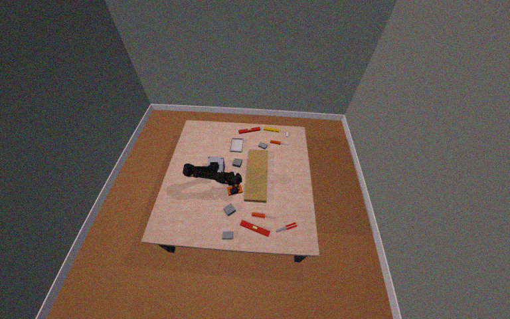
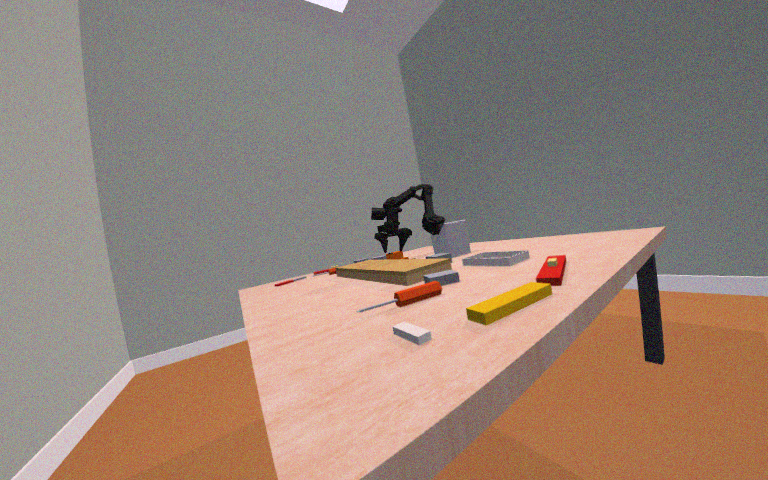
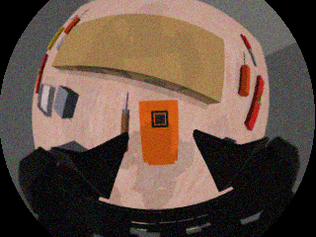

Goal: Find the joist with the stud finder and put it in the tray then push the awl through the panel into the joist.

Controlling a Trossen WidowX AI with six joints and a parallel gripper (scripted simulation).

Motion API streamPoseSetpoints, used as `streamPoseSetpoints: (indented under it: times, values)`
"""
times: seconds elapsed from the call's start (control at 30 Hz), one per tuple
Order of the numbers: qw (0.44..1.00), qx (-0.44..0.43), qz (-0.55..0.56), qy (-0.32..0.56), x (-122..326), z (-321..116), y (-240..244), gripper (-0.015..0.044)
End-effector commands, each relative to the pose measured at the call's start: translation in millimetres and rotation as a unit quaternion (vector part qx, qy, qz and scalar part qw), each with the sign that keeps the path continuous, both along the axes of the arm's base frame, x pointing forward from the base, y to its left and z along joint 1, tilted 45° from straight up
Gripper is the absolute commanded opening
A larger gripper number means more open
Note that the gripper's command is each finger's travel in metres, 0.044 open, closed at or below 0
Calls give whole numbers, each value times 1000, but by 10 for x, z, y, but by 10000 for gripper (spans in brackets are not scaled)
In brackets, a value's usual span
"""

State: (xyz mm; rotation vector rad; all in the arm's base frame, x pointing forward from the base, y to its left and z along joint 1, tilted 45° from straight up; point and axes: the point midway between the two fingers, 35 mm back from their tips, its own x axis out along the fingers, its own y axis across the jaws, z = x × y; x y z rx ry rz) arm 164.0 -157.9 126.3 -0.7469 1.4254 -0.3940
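The orange stud finder (image 1: 228,190) (image 3: 159,148) lies flat on the table beside the near edge of the tan floor panel (image 1: 256,175) (image 2: 396,267) (image 3: 144,51). My gripper (image 2: 393,251) (image 3: 161,134) is open and empty, pointing down just above the stud finder, with a finger on either side of it in the wrist view. The awl (image 3: 125,118), with a brown handle and thin metal shaft, lies just left of the stud finder, partly behind the left finger. The grey tray (image 1: 236,151) (image 2: 478,262) stands empty beyond the panel's far-left corner in the top view. The joist is hidden.
Grey blocks (image 1: 236,162) (image 1: 229,209) (image 1: 262,145) lie around the panel. Orange-handled tools (image 1: 275,141) (image 1: 258,214), red levels (image 1: 249,129) (image 1: 255,228), a yellow bar (image 1: 271,129) (image 2: 509,302), a white block (image 2: 411,332) and red-handled pliers (image 1: 289,228) lie farther out.
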Motion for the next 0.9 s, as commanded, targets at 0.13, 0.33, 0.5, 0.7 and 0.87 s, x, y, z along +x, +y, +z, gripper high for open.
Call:
streamPoseSetpoints:
  times: [0.13, 0.33, 0.5, 0.7, 0.87]
  values:
    - [1000, 2, 4, 1, -8, -98, -78, 440]
    - [1000, 2, 4, 1, -25, -164, -147, 440]
    - [1000, 1, 4, 1, -43, -218, -204, 440]
    - [1000, -1, 4, 1, -58, -255, -243, 414]
    - [1000, -1, 4, 1, -58, -255, -243, 341]
